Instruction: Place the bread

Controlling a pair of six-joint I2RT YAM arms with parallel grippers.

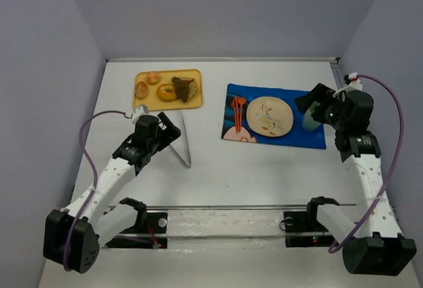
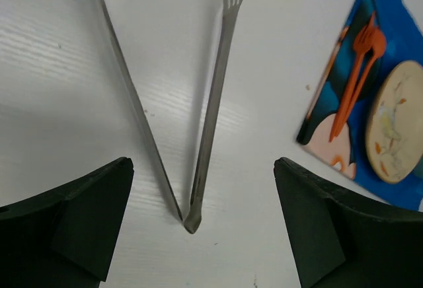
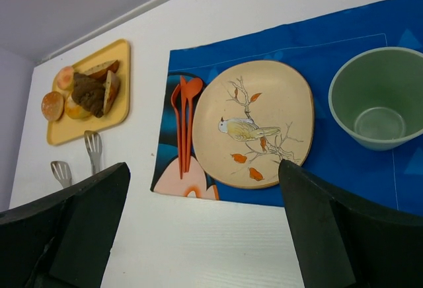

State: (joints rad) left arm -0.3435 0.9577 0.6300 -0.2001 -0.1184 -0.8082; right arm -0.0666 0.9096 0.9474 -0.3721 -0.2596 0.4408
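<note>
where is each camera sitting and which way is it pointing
Top external: above and behind the arms, looking down on the table; both arms show, left gripper above the tongs.
Left wrist: on the left arm, facing down at the tongs' hinge; its open fingers frame the bottom.
Right wrist: on the right arm, looking across the plate toward the yellow tray; right gripper open at the bottom.
Shared: every view shows the plate and tongs.

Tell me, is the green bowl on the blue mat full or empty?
Empty. The right wrist view looks down into the green bowl, and only its bare inner wall and bottom show.
</note>
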